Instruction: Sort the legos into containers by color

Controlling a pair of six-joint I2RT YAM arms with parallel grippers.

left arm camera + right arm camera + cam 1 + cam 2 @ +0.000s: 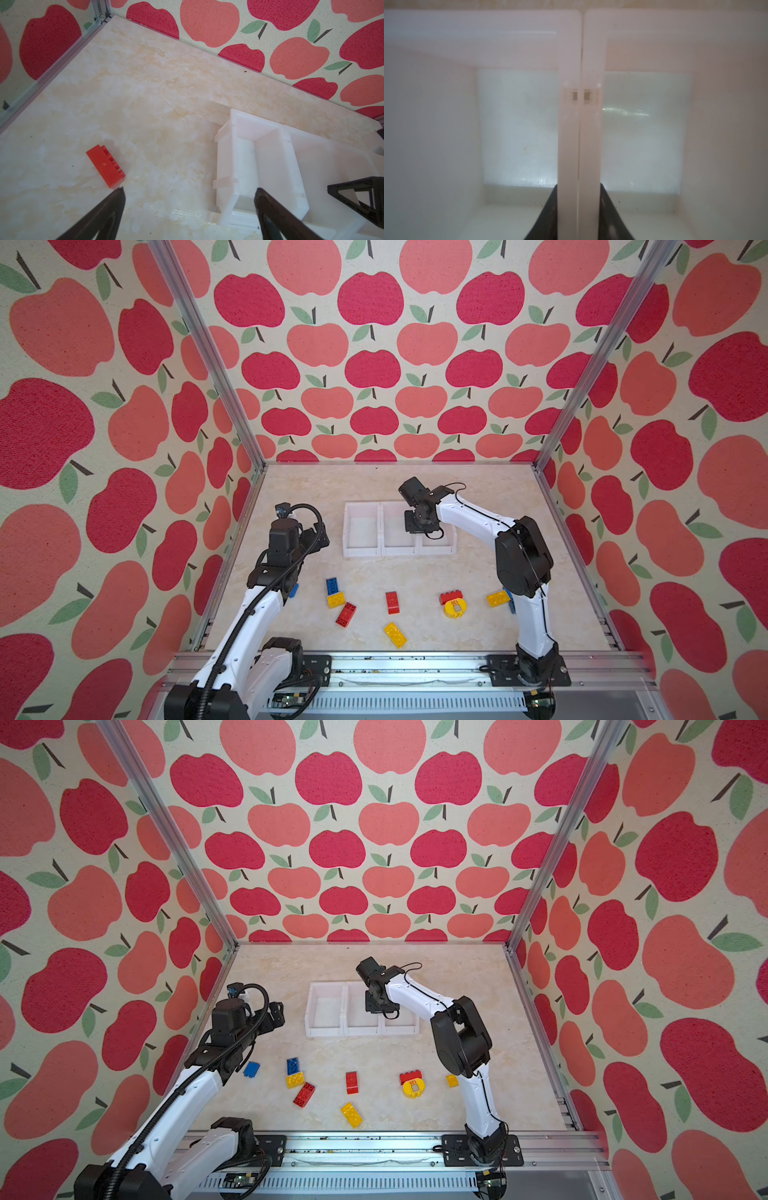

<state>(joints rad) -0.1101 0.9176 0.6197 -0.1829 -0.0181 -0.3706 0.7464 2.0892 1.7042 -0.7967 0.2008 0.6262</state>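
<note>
Over containers (361, 549), right hand (578, 209) astride shared wall (579, 124), legos (392, 602) well apart

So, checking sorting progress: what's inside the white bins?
Nothing seen: the left bin looks empty in both top views; the right wrist view shows bare floors in the middle bin and right bin. The right gripper straddling their shared wall hides a little.

Open table (145, 93) beside the containers (227, 162) — only a red brick (105, 166) intrudes.

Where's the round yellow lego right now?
In both top views the round yellow lego lies on the table, right of centre, just in front of a red brick.
</note>
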